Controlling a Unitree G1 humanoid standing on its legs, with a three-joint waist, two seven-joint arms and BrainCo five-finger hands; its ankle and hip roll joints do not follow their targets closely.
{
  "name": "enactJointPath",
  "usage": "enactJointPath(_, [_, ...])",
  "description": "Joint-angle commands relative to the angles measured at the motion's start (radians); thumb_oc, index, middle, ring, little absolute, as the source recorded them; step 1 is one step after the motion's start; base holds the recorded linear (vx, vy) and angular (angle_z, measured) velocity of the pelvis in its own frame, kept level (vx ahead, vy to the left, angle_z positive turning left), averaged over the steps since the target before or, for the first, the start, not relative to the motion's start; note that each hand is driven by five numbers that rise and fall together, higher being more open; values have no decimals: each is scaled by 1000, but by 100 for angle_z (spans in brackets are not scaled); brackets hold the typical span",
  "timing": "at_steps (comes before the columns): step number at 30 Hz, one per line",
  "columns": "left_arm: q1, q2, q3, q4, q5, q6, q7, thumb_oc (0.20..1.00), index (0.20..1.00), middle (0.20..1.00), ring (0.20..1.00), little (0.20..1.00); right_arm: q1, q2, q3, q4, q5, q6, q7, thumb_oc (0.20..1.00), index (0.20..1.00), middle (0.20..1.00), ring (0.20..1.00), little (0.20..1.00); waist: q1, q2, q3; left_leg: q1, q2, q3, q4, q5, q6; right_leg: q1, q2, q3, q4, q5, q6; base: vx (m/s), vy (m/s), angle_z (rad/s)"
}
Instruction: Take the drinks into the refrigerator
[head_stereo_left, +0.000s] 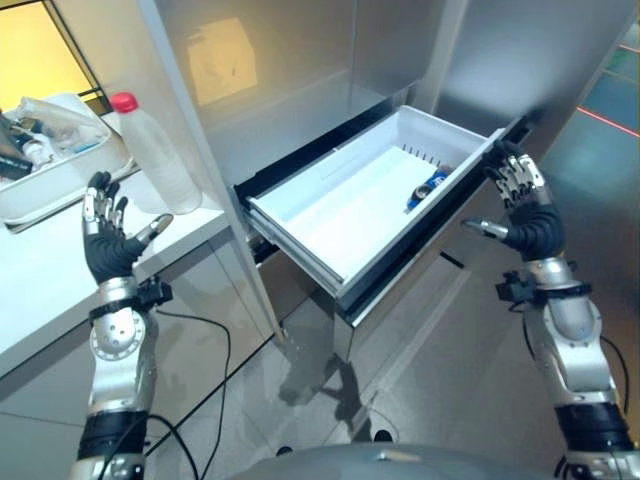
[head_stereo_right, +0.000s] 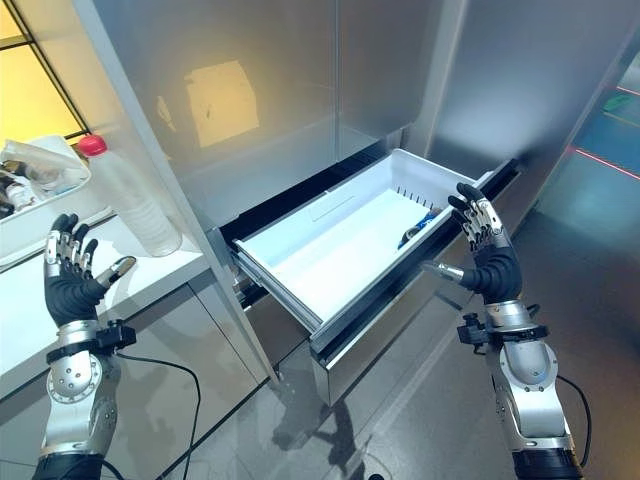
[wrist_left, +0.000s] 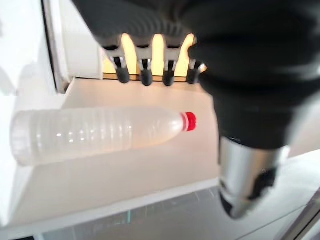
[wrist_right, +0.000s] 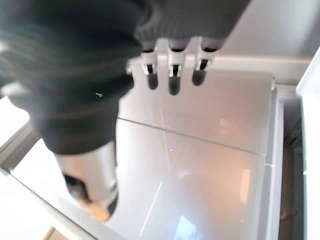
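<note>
A clear ribbed bottle (head_stereo_left: 158, 158) has a red cap (head_stereo_left: 123, 101); the open drawer (head_stereo_left: 330, 215) is white inside.

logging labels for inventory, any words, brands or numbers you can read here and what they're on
No text can be read.
Bottle with the red cap on the white counter: no label shows.
Blue can in the open drawer: print too small to read.
Items in the white tray: too blurred to read.

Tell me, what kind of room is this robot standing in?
Probably a kitchen: a steel refrigerator with its white drawer pulled open, a white counter beside it, and a red-capped bottle standing there.
</note>
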Motion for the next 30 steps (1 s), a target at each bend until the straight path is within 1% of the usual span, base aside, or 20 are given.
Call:
enactJointPath(1, [-119, 121, 23, 92, 7, -14, 23, 1000, 1000, 1000, 1000, 1000, -90, -15, 6, -80, 52, -22, 21, 1000, 1000, 1000, 1000, 1000, -17, -30, 7, 23, -57, -6, 33, -101, 60, 56, -1, -27, 65, -138, 13, -9, -3, -8])
enactJointPath(3, [-148, 154, 22, 116, 12, 5, 28, 1000, 1000, 1000, 1000, 1000, -84, -28, 9, -103, 62, -16, 36, 1000, 1000, 1000, 1000, 1000, -29, -27, 7, 29, -53, -2, 32, -109, 59, 54, 4, -21, 69, -149, 13, 24, -8, -9])
enactJointPath(4, [-159, 170, 18, 127, 9, 9, 18, 1000, 1000, 1000, 1000, 1000, -82, -33, 5, -115, 69, -14, 45, 1000, 1000, 1000, 1000, 1000, -32, -28, 9, 23, -54, 0, 33, -102, 59, 48, 3, -21, 71, -143, 12, 53, -10, -12])
enactJointPath(5, [-165, 179, 18, 138, 18, 15, 19, 1000, 1000, 1000, 1000, 1000, -82, -37, 7, -125, 69, -14, 50, 1000, 1000, 1000, 1000, 1000, -35, -25, 9, 28, -52, 1, 31, -109, 58, 51, 5, -18, 71, -151, 13, -21, -5, -11])
enactJointPath(6, [-167, 179, 18, 139, 18, 15, 19, 1000, 1000, 1000, 1000, 1000, -82, -37, 6, -126, 69, -13, 50, 1000, 1000, 1000, 1000, 1000, -35, -27, 11, 23, -54, 1, 33, -101, 58, 46, 4, -19, 73, -144, 12, 44, -3, -8])
enactJointPath(7, [-186, 189, 10, 165, 11, 25, 14, 1000, 1000, 1000, 1000, 1000, -84, -42, 7, -138, 82, -11, 63, 1000, 1000, 1000, 1000, 1000, -41, -22, 14, 29, -51, 4, 31, -110, 57, 48, 6, -18, 76, -153, 14, 5, 0, -5])
enactJointPath(11, [-203, 205, -1, 187, 13, 35, 11, 1000, 1000, 1000, 1000, 1000, -83, -46, 5, -166, 96, -11, 78, 1000, 1000, 1000, 1000, 1000, -47, -19, 27, 20, -49, 9, 38, -112, 59, 28, 7, -12, 95, -158, 14, 9, -1, -1])
enactJointPath(14, [-203, 183, -5, 200, -27, 36, -1, 1000, 1000, 1000, 1000, 1000, -93, -50, 6, -192, 118, -11, 93, 1000, 1000, 1000, 1000, 1000, -54, -16, 48, -1, -49, 16, 62, -119, 64, -10, 7, 0, 129, -163, 13, -31, 7, -6])
enactJointPath(18, [-184, 173, 3, 189, -31, 42, -13, 1000, 1000, 1000, 1000, 1000, -98, -53, -3, -213, 132, -11, 108, 1000, 1000, 1000, 1000, 1000, -56, -15, 57, -20, -49, 24, 91, -130, 66, -36, 9, 11, 156, -170, 13, -15, 7, -10])
enactJointPath(21, [-166, 150, -1, 214, -32, 55, -27, 1000, 1000, 1000, 1000, 1000, -110, -55, -4, -229, 152, -9, 127, 1000, 1000, 1000, 1000, 1000, -63, -16, 81, -45, -47, 33, 133, -146, 68, -72, 12, 21, 202, -183, 12, -36, 3, -10])
enactJointPath(24, [-171, 135, -6, 245, -52, 59, -37, 1000, 1000, 1000, 1000, 1000, -114, -55, -8, -242, 165, -8, 136, 1000, 1000, 1000, 1000, 1000, -69, -18, 97, -71, -47, 38, 168, -156, 67, -105, 13, 27, 240, -192, 11, -46, -2, -8])
enactJointPath(30, [-164, 114, -6, 248, -74, 62, -50, 1000, 1000, 1000, 1000, 1000, -124, -56, -13, -262, 191, -8, 154, 1000, 1000, 1000, 1000, 1000, -73, -18, 119, -111, -37, 44, 221, -172, 60, -162, 13, 31, 310, -210, 11, -24, -10, -11])
